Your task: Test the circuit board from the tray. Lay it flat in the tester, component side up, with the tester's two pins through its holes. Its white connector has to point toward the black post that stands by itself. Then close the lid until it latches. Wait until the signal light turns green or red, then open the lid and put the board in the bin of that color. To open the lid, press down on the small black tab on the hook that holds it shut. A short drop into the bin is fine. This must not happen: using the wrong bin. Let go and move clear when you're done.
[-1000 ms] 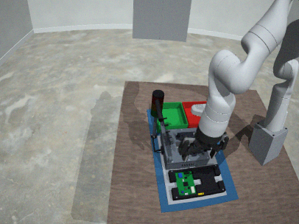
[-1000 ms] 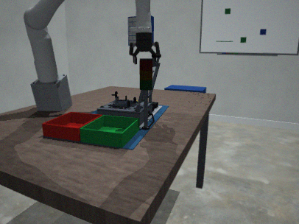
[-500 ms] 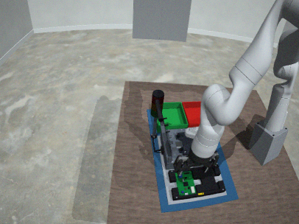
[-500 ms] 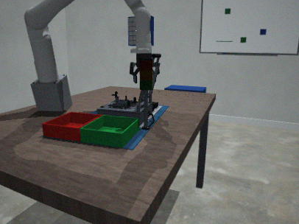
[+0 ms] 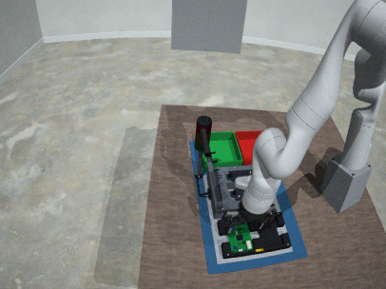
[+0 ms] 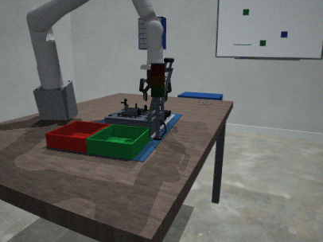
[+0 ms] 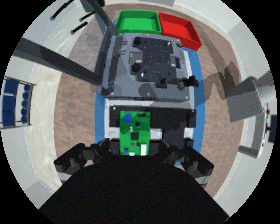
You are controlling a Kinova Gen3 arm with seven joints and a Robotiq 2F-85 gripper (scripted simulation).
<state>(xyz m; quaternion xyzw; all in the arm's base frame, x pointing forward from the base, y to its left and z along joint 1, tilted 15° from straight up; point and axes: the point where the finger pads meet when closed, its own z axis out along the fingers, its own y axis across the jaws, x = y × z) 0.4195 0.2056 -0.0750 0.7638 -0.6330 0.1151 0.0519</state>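
Note:
The green circuit board [image 5: 239, 238] [image 7: 135, 131] lies component side up on the left of the black tray [image 5: 273, 241] [image 7: 175, 122]. Its white connector [image 5: 248, 244] [image 7: 143, 149] is at the end away from the tester. My gripper [image 5: 249, 222] [image 7: 134, 144] is open and empty above the board, with one finger on each side of it in the wrist view. The grey tester [image 7: 116, 75] holds no board. Its lid [image 5: 215, 183] [image 7: 101, 55] stands open on the left. The signal light [image 5: 203, 133] [image 6: 157, 80] looks unlit. Which black post stands alone is unclear.
The green bin [image 5: 223, 151] [image 6: 107, 147] [image 7: 137, 23] and red bin [image 5: 247, 145] [image 6: 65, 142] [image 7: 181, 32] sit side by side behind the tester. The raised lid and signal light are tall obstacles on the left. A blue mat [image 5: 297, 247] [image 7: 199, 110] lies underneath.

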